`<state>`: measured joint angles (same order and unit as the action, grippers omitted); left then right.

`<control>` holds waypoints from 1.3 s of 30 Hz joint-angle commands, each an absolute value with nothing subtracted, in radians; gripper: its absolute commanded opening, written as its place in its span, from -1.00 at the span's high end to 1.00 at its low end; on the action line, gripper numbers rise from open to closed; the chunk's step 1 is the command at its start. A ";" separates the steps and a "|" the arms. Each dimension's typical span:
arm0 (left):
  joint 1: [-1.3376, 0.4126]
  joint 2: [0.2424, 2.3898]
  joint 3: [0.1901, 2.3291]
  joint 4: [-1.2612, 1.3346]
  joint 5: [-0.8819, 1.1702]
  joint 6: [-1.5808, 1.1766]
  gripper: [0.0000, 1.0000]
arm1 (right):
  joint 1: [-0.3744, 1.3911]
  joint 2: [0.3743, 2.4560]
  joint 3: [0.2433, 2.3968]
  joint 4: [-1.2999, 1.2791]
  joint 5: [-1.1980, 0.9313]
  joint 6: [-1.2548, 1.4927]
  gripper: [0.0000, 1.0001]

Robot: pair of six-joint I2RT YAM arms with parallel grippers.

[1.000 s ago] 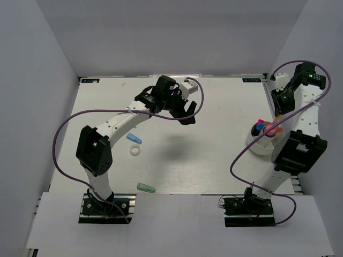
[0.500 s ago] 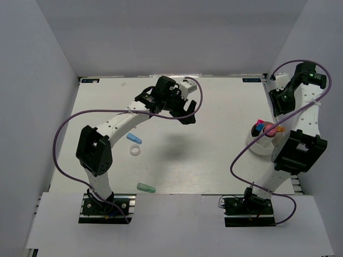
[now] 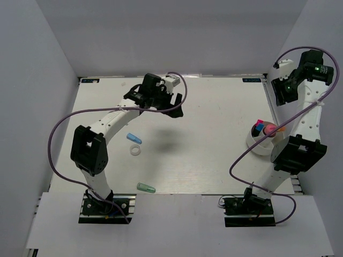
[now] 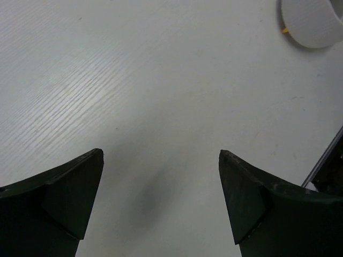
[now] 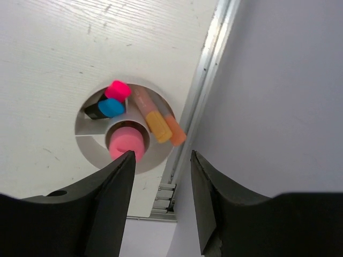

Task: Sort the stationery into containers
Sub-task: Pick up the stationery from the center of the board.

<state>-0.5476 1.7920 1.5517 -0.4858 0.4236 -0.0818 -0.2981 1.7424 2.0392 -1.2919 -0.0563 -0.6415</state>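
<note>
My left claw (image 3: 174,109) stands wide and empty over the far middle of the tabletop (image 3: 214,160). My right claw (image 3: 280,94) hangs high by the far right corner; from up here I cannot tell how its jaws stand. The white cup (image 3: 254,143) sits against the right edge, about halfway along it, with pink and blue caps poking out. Three pieces lie loose on the left half: a blue marker (image 3: 134,138), the white ring (image 3: 135,151) just near of it, and a green marker (image 3: 145,188) by the near edge.

On the left wrist camera, the left claw (image 4: 161,198) has both fingers spread wide over bare tabletop. The cup (image 4: 313,24) shows at the upper right, an orange tip at its rim.

On the right wrist camera, the right claw (image 5: 161,198) is partly open with nothing between its fingers, well above the cup (image 5: 88,147). Inside I count a pale pink cap (image 5: 127,141), a magenta cap (image 5: 118,90), a blue cap (image 5: 111,107), a black piece (image 5: 93,112) and two orange markers (image 5: 156,122) leaning on the rim, beside the table's metal rail (image 5: 206,80).
</note>
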 commanded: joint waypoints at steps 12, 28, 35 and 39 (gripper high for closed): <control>-0.112 1.756 1.510 -0.837 0.535 0.657 -0.90 | -0.028 1.847 2.146 -1.315 -0.403 -0.482 -0.15; 0.012 1.875 1.462 -1.102 0.703 1.439 -0.64 | 0.140 1.861 2.069 -1.313 -0.382 -0.485 -0.13; 0.008 1.836 1.352 -1.020 0.729 1.563 -0.64 | 0.167 1.855 2.062 -1.313 -0.364 -0.486 -0.13; 0.008 1.718 1.175 -0.778 0.707 1.603 -0.65 | 0.183 1.852 2.054 -1.312 -0.342 -0.486 -0.13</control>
